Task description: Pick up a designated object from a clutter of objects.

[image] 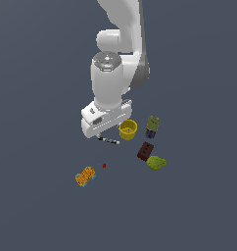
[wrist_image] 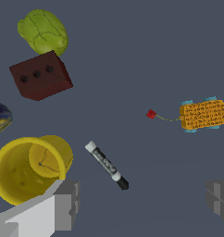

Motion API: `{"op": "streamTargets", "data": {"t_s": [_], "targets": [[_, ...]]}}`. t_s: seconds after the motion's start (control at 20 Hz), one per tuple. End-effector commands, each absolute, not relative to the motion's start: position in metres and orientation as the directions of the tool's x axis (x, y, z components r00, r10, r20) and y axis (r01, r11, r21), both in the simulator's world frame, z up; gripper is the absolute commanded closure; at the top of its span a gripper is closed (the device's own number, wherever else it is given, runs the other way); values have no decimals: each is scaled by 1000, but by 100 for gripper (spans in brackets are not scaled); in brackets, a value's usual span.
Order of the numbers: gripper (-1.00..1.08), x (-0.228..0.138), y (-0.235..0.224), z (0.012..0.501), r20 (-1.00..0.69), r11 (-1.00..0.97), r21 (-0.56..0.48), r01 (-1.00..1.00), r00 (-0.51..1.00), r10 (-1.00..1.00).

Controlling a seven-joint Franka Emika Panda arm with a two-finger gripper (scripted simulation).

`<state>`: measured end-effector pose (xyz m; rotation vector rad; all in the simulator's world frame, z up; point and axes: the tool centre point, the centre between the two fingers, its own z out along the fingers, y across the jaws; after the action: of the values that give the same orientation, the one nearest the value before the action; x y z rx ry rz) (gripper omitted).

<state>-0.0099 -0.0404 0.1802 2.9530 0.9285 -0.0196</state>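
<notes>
The pen (image: 109, 141) lies flat on the desk (image: 37, 206), black at one end and white at the other with a dark barrel between, just beside the yellow cup (image: 128, 129) and directly below the hand (image: 102, 135). The arm comes down from above with its wrist pointing straight at the desk. In the wrist view the hand's fingers (wrist_image: 67, 203) stand wide apart with nothing between them, the pen (wrist_image: 107, 165) ahead of the gap, untouched. Further off sit a brown block (image: 146, 151), a lumpy green item (image: 156, 163), a green-and-navy can (image: 152, 127) and an orange block (image: 85, 176)
</notes>
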Motion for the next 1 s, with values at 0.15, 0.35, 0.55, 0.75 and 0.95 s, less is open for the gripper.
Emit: {"op": "streamTargets", "data": {"t_s": [0.15, 0.35, 0.55, 0.75, 0.95], "targets": [[-92, -18, -47, 153, -32, -727, 34, 685, 728, 685], [-92, -25, -50, 134, -34, -652, 27, 758, 652, 757], [-92, -33, -53, 115, -32, -568, 19, 823, 569, 822], [-92, -41, -55, 98, -26, -479, 12, 878, 479, 877], [-92, -49, -55, 83, -18, -397, 6, 918, 397, 918]]}}
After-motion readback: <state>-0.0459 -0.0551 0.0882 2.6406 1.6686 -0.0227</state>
